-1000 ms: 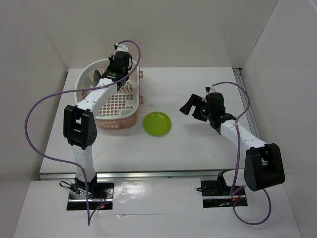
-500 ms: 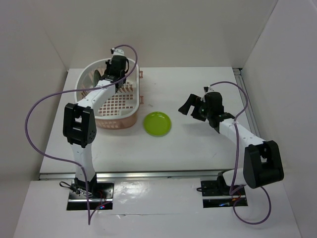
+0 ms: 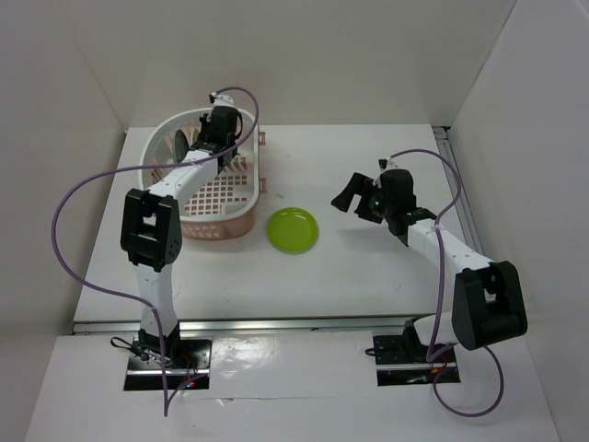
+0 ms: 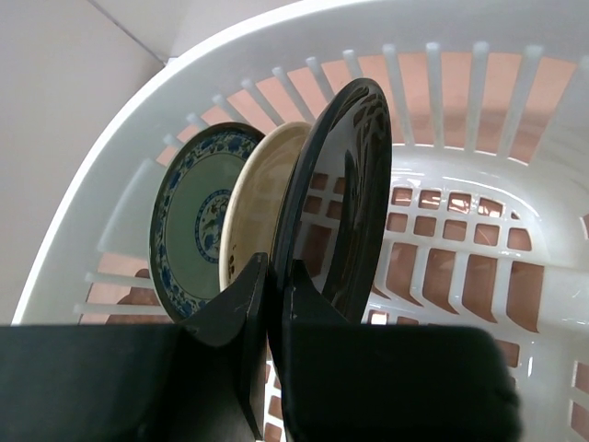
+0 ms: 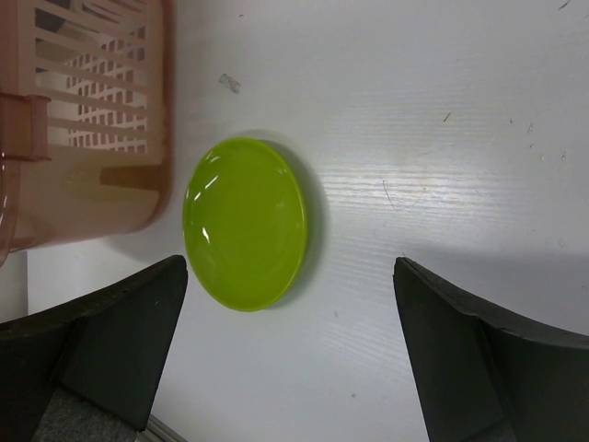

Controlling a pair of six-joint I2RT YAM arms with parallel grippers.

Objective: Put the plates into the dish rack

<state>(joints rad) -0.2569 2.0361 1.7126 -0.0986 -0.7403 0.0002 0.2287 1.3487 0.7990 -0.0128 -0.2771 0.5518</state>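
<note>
The pink-and-white dish rack (image 3: 153,153) stands at the back left. In the left wrist view (image 4: 276,37) three plates stand on edge in it, side by side: the teal patterned plate (image 4: 198,230), the cream plate (image 4: 262,203) and the glossy black plate (image 4: 345,193). My left gripper (image 4: 276,272) is at the top of the rack (image 3: 204,138), shut on the black plate's upper rim. The lime green plate (image 3: 294,229) lies flat on the table just right of the rack. My right gripper (image 3: 354,196) hovers open and empty to its right; in the right wrist view the green plate (image 5: 244,224) lies ahead of the open gripper (image 5: 287,276).
The rack's pink side wall (image 5: 83,120) is close to the green plate's left. White walls enclose the table at the back, left and right. A metal rail (image 3: 460,198) runs along the table's right edge.
My left wrist has come down slightly over the rack with the black plate. The right arm has barely moved. The green plate has not moved.
</note>
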